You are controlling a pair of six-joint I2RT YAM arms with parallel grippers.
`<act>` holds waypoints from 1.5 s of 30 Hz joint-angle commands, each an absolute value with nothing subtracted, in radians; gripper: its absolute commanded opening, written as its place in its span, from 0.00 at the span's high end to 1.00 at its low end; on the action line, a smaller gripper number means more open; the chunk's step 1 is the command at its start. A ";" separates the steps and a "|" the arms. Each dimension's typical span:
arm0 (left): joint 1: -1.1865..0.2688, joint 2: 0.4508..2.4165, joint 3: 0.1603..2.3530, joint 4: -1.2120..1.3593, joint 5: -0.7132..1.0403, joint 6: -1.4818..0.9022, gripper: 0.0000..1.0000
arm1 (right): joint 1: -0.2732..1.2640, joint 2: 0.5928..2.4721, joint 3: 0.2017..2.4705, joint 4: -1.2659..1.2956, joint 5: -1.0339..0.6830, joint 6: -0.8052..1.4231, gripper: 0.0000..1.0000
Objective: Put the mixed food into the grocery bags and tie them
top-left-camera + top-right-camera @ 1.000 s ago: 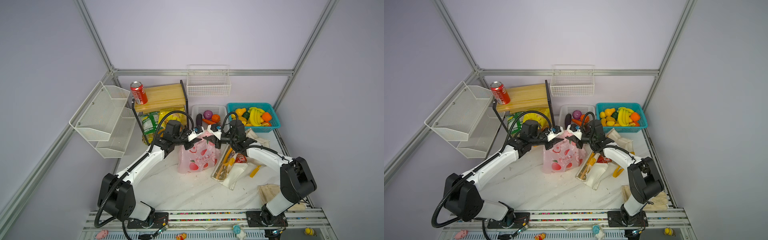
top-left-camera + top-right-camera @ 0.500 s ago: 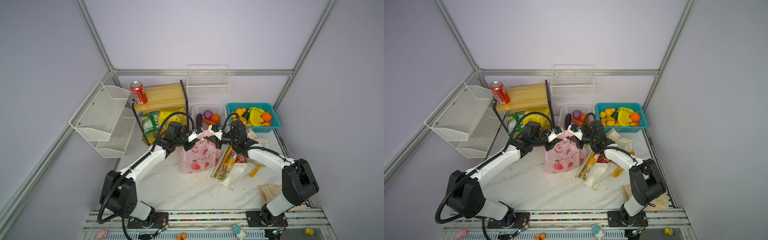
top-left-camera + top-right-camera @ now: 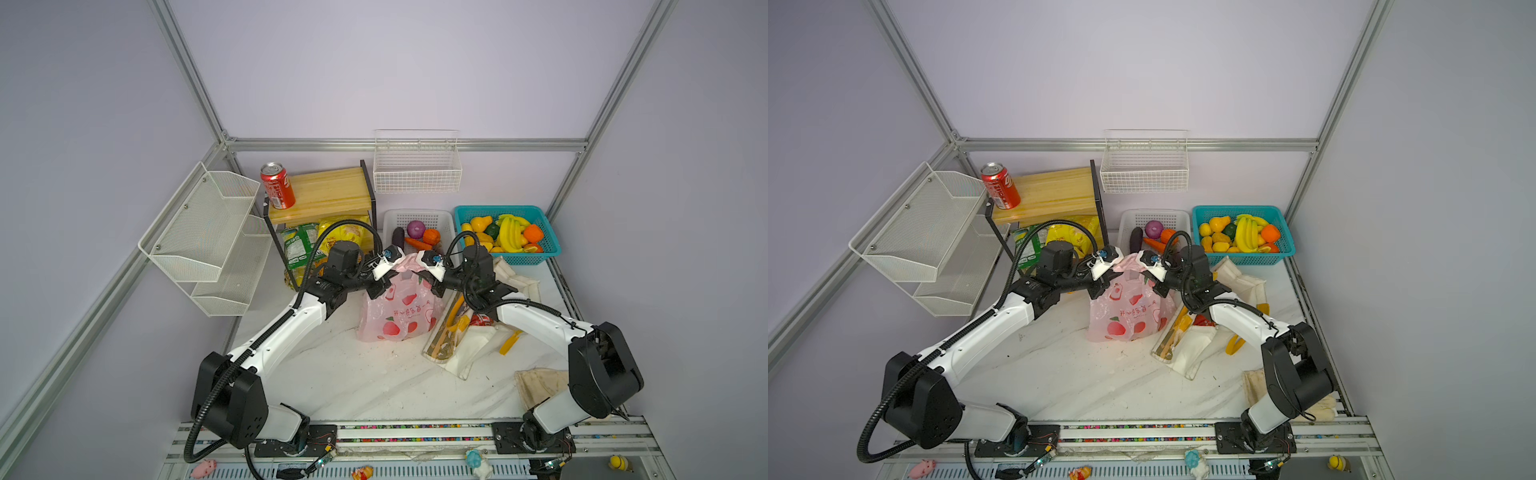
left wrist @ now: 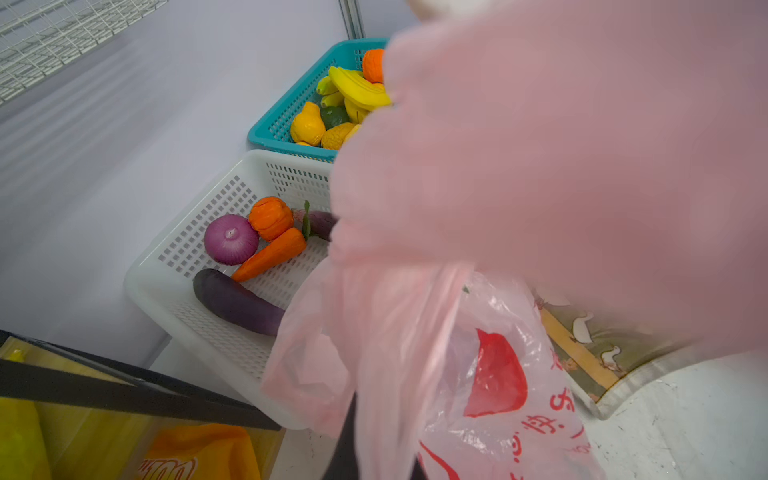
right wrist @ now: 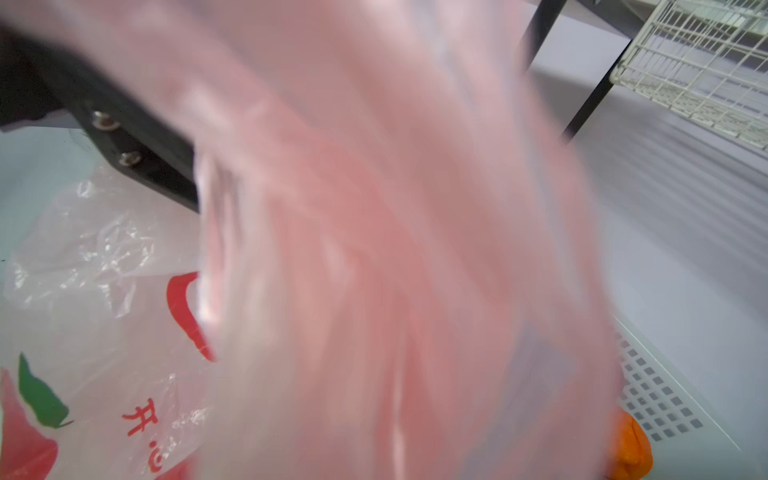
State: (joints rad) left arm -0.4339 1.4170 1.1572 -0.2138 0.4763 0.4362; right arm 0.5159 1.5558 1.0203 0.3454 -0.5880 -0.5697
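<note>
In both top views the pink grocery bag (image 3: 399, 316) (image 3: 1129, 311) stands mid-table with its handles bunched at the top. My left gripper (image 3: 392, 272) is shut on one handle and my right gripper (image 3: 424, 272) is shut on the other, almost touching. Blurred pink plastic (image 5: 374, 249) fills the right wrist view. Pink film (image 4: 478, 374) runs down into my left jaws. The white tote (image 3: 469, 345) lies flat to the right of the pink bag. A red cola can (image 3: 277, 185) stands on the wooden shelf. A purple onion (image 4: 230, 239) lies in the white basket (image 4: 158, 266).
A teal basket (image 3: 507, 232) of toy fruit sits back right. The wooden shelf (image 3: 324, 195) has snack packets (image 3: 316, 241) under it. A wire rack (image 3: 199, 232) hangs on the left wall, a wire basket (image 3: 415, 170) on the back wall. Beige cloth (image 3: 540, 382) lies front right.
My left gripper has closed on the pink bag's handle and edged away from the right gripper. The right gripper has stayed shut on its handle.
</note>
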 commanded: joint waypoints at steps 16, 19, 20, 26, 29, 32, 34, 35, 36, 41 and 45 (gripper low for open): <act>-0.420 1.382 1.093 -0.136 0.509 0.395 0.73 | 0.522 1.544 0.980 0.460 -0.654 -0.497 0.87; -0.421 1.389 1.092 -0.138 0.512 0.403 0.76 | 0.518 1.539 0.979 0.459 -0.690 -0.479 0.74; -0.420 1.392 1.094 -0.139 0.512 0.405 0.77 | 0.516 1.536 0.980 0.458 -0.703 -0.472 0.71; -0.419 1.401 1.100 -0.144 0.520 0.411 0.89 | 0.492 1.499 0.972 0.454 -0.748 -0.436 0.54; -0.419 1.404 1.100 -0.140 0.525 0.410 0.93 | 0.475 1.466 0.959 0.463 -0.762 -0.429 0.47; -0.419 1.405 1.099 -0.140 0.535 0.410 0.98 | 0.458 1.442 0.948 0.463 -0.763 -0.423 0.41; -0.419 1.404 1.099 -0.140 0.539 0.410 1.00 | 0.446 1.428 0.937 0.463 -0.772 -0.423 0.35; -0.419 1.405 1.099 -0.140 0.539 0.408 1.00 | 0.441 1.419 0.930 0.463 -0.783 -0.426 0.32; -0.419 1.405 1.099 -0.138 0.541 0.407 1.00 | 0.436 1.410 0.924 0.463 -0.792 -0.428 0.32; -0.419 1.405 1.102 -0.136 0.543 0.407 1.00 | 0.433 1.399 0.916 0.476 -0.876 -0.417 0.30; -0.419 1.405 1.104 -0.133 0.543 0.407 1.00 | 0.433 1.413 0.916 0.524 -0.918 -0.364 0.24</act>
